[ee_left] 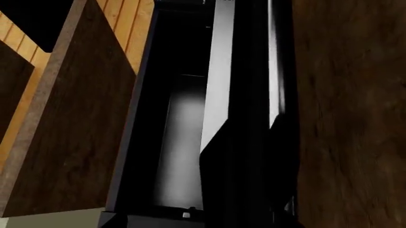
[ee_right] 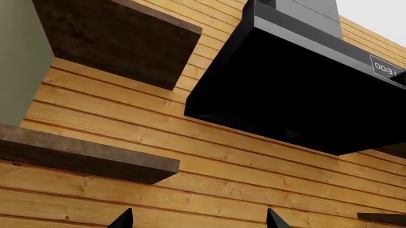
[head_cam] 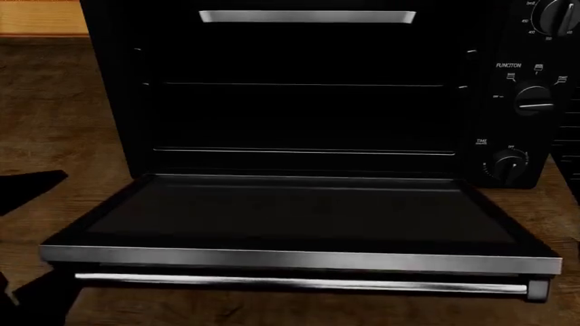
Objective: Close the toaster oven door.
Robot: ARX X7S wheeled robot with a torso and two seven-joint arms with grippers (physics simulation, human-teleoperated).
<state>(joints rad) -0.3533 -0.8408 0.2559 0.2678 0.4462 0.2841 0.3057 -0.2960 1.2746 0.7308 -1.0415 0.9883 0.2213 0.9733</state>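
The wide flat black toaster oven door with the dark glass centre [head_cam: 299, 214] lies fully open, almost level, and fills the lower half of the head view. Its silver edge strip and slim silver bar handle [head_cam: 299, 283] run along the bottom of the frame. Behind it, the black box-shaped toaster oven [head_cam: 299, 102] shows its dark cavity with wire racks, and the round black knobs [head_cam: 533, 102] stand at the right side.

My right hand [ee_right: 198, 219] shows only two dark fingertips at the bottom of its wrist view; they are spread, with nothing between them — and they point up at a wooden plank wall and a black range hood [ee_right: 298, 90], well away from the oven. My left hand shows as dark fingers at the left edge of the head view, by the door.

The risk, I think, is this: my left hand is only at the door's left front corner. If I lift blindly, I may strike the handle or slip off the smooth edge — the door would drop back on the brown wooden table [head_cam: 54, 102].
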